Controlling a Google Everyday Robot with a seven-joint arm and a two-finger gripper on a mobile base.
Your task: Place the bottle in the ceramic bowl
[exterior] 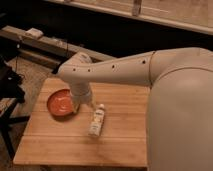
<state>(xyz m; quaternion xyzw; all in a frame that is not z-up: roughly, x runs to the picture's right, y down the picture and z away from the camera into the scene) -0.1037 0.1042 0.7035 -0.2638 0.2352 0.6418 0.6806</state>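
Two task things sat on the wooden table [120, 140]: the ceramic bowl [61, 103] toward its left end and the bottle [97, 121] just to the right of it. The bowl was shallow, round and orange-red. Its glossy inside showed only its own colour and a pale highlight, and its right rim was partly covered by the robot's wrist.

The bottle was outside the bowl, lying on its side on the planks. Its white cap pointed toward the far edge of the table and its base toward the near edge. It was slim and whitish with a light label around its body; the marks on that label were too small to read. It lay near the bowl's right rim but appeared apart from it.

The white arm [115, 69] reached in from the right, bent at an elbow above the table's far edge and dropped down. The gripper [80, 103] hung well above the table, in view by the bowl's right rim, between bowl and bottle cap. Whether it was apart or together I could not tell, and it did not appear to hold the bottle.

Behind the table ran a dark ledge [50, 45] with a small pale object [34, 33] resting on it.
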